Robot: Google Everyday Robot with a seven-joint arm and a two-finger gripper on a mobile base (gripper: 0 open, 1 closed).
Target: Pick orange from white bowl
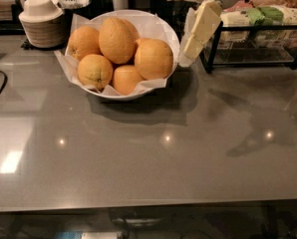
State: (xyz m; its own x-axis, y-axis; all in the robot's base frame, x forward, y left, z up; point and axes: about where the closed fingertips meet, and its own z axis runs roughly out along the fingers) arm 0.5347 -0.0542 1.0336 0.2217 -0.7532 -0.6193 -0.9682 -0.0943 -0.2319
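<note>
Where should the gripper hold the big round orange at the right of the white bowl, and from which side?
Probably grip the orange across its widest middle, coming from above and the right: its top and right flank are bare, other fruit crowd its left. The gripper hangs just right of the white bowl.

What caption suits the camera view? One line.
Gripper hangs beside the white bowl, close to the large round orange.

Yellow-orange orange (154, 59) in a glossy white bowl (119, 96) on a grey table (138, 153); cream gripper (188, 55) just beside the bowl.
</note>
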